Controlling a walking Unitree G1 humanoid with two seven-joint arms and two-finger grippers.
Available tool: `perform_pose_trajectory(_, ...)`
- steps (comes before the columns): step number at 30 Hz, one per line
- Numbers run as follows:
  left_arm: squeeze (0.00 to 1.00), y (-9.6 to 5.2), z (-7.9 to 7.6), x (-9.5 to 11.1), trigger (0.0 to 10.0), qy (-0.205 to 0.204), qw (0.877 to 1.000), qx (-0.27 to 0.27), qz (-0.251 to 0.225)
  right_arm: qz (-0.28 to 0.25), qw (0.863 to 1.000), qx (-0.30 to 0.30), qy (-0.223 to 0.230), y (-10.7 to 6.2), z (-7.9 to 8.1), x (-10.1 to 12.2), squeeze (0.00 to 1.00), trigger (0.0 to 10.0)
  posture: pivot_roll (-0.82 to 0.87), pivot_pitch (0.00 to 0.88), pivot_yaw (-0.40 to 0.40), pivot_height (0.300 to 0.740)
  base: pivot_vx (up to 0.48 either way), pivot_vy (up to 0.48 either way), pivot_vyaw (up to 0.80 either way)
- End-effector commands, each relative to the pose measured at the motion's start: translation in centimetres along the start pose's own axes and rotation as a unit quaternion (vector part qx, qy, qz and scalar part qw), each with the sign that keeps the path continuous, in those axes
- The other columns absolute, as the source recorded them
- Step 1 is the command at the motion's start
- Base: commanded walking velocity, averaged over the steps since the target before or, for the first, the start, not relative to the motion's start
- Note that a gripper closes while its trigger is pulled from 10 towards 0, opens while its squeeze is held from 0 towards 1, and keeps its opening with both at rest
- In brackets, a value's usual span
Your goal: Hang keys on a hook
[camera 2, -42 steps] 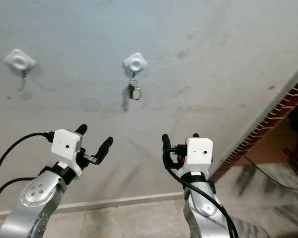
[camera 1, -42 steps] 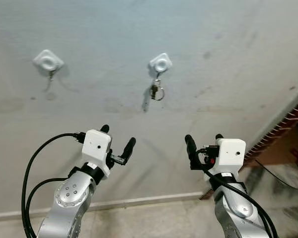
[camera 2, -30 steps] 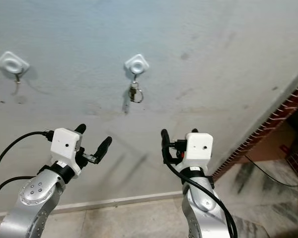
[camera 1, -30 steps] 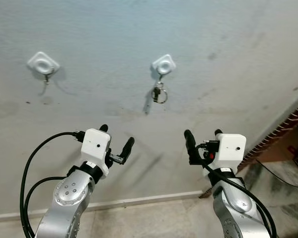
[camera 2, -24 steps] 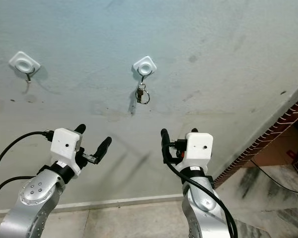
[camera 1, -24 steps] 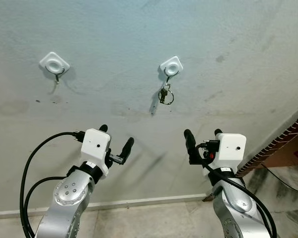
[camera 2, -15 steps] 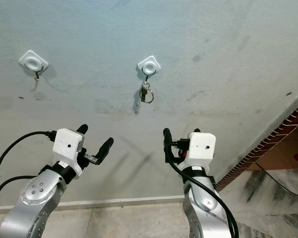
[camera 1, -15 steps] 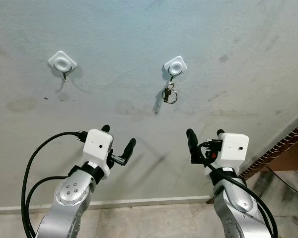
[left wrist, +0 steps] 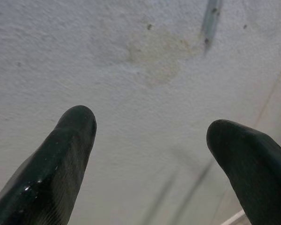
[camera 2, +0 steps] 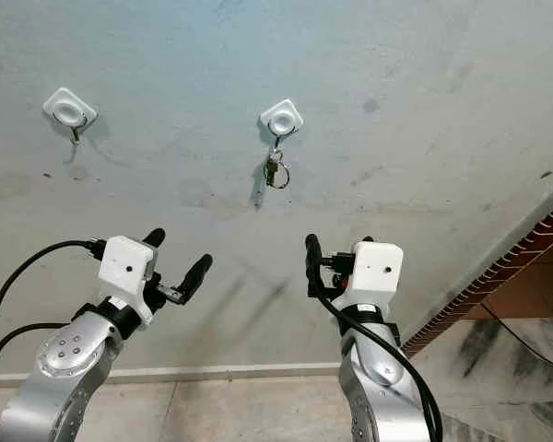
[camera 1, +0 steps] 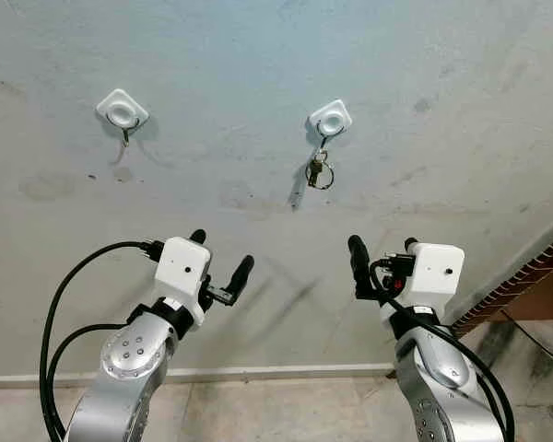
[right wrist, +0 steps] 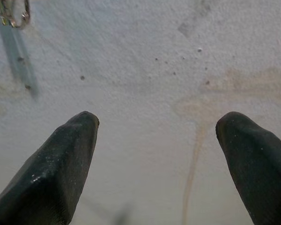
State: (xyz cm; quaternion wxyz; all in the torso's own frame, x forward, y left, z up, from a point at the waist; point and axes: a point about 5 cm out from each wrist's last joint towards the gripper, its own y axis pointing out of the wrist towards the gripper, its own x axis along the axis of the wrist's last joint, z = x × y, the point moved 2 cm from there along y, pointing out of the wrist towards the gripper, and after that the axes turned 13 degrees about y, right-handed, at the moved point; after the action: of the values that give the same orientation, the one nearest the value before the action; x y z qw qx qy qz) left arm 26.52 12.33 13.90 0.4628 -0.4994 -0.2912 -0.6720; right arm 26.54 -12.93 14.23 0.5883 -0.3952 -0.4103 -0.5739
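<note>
A small bunch of keys (camera 1: 319,172) on a ring hangs from a white square wall hook (camera 1: 329,117) on the grey wall. A second white hook (camera 1: 122,109) further left carries nothing. Both grippers are raised in front of the wall, below the hooks and apart from them. My left gripper (camera 1: 221,250) is open with nothing between its fingers (left wrist: 70,140). My right gripper (camera 1: 382,244) is open too, below and slightly right of the keys. In the right wrist view the keys (right wrist: 11,14) sit at the frame's corner, beyond the bare fingers (right wrist: 70,145).
A pale skirting strip (camera 1: 258,373) runs along the foot of the wall above a tiled floor (camera 1: 286,410). A brick wall edge (camera 1: 525,276) stands at the right, with a thin cable on the floor near it.
The whole picture has shifted, so the camera moved; the hooks now sit a little further right. Both open grippers hold the same pose. The keys stay on the hook.
</note>
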Motion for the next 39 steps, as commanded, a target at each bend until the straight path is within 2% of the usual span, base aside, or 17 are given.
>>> perform_pose_trajectory(1, 0.0, -0.02, -0.23, 0.18, 10.0, -0.003, 1.0, -0.009, -0.002, 0.004, 1.0, -0.01, 0.007, 0.07, -0.31, -0.3, 0.0, 10.0, 0.15, 0.076, -0.096, 0.74, -0.307, -0.255, 0.0)
perform_pose_trajectory(20, 0.0, 0.16, -0.29, 0.23, 10.0, -0.007, 1.0, -0.015, -0.007, 0.006, 1.0, -0.007, 0.006, 0.27, -0.46, -0.46, 0.0, 10.0, 0.15, 0.059, -0.097, 0.74, -0.353, -0.277, 0.0)
perform_pose_trajectory(27, 0.0, 0.14, -0.16, 0.05, 10.0, -0.03, 0.999, -0.017, -0.006, 0.006, 1.0, -0.006, 0.005, 0.38, -0.47, -0.49, 0.0, 10.0, 0.16, 0.059, -0.099, 0.74, 0.0, 0.0, 0.0)
perform_pose_trajectory(39, 0.0, 0.22, -0.03, -0.48, 10.0, -0.057, 0.998, -0.019, 0.006, 0.007, 1.0, -0.002, 0.009, 0.52, -0.41, -0.7, 0.0, 10.0, 0.16, 0.055, -0.1, 0.74, 0.0, 0.48, 0.0)
